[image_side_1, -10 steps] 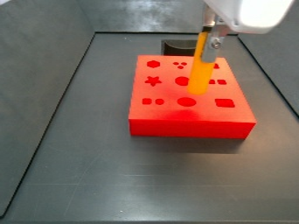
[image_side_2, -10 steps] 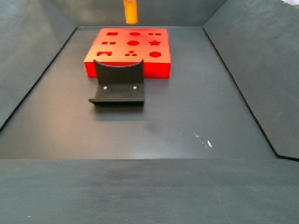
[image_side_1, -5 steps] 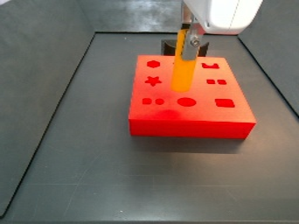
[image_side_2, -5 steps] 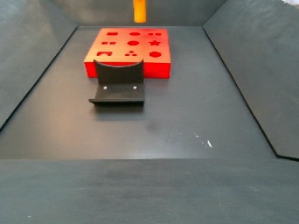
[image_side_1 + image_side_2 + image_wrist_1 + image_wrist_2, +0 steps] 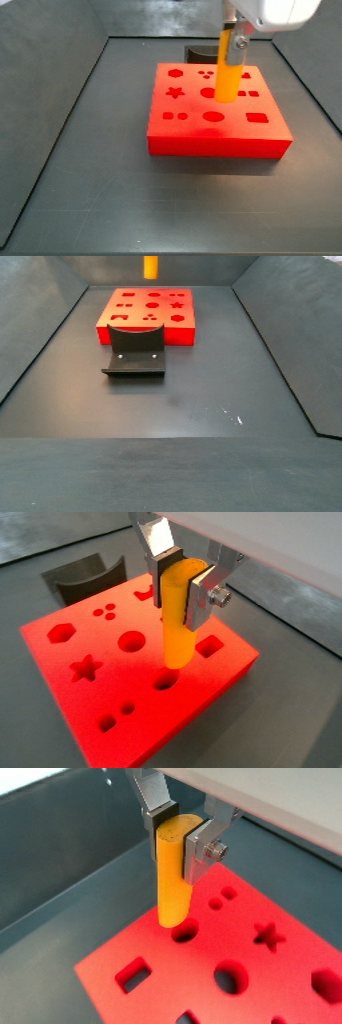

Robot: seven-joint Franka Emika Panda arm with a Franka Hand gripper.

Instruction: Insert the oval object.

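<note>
My gripper (image 5: 178, 597) is shut on the oval object (image 5: 174, 637), a long orange-yellow peg that hangs nearly upright from the silver fingers. It also shows in a wrist view (image 5: 171, 888), held by the gripper (image 5: 178, 848). The peg's lower end hovers just above the top of the red block (image 5: 114, 677), next to a dark hole (image 5: 185, 932); it is not inside. In a side view the gripper (image 5: 234, 45) holds the peg (image 5: 229, 80) over the block (image 5: 221, 143). In a side view only the peg (image 5: 150, 266) shows, beyond the block (image 5: 147, 332).
The dark fixture (image 5: 134, 356) stands against one side of the red block; it also shows in a side view (image 5: 203, 50) and a wrist view (image 5: 80, 577). The block's top has several shaped holes. Grey bin walls rise on all sides.
The gripper with the peg swung sideways over the block half a second ago and has come back to about where it was a second ago. The block has not moved.
</note>
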